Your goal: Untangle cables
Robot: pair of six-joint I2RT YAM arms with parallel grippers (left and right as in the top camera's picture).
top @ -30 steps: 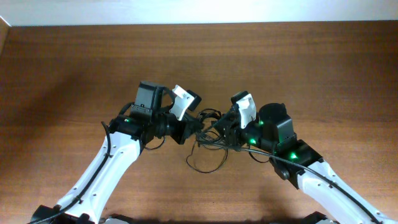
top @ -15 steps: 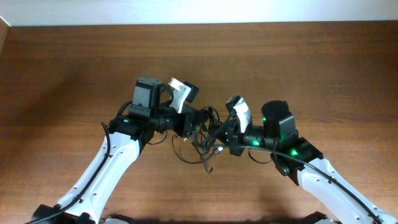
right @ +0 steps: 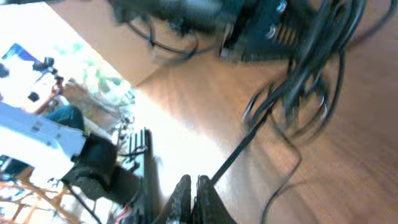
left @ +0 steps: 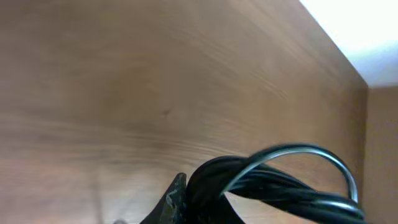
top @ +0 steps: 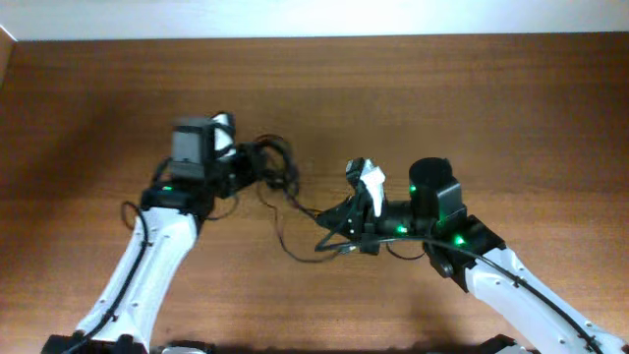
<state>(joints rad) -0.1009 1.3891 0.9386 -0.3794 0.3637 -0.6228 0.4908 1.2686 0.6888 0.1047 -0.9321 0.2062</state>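
Your right claw is pinched shut on one taut cord. Your left claw, left of the right claw and beyond it, clamps one bunched tangle of cables. One slack loop trails just left of the right claw; you cannot count the separate strands in the tangle.
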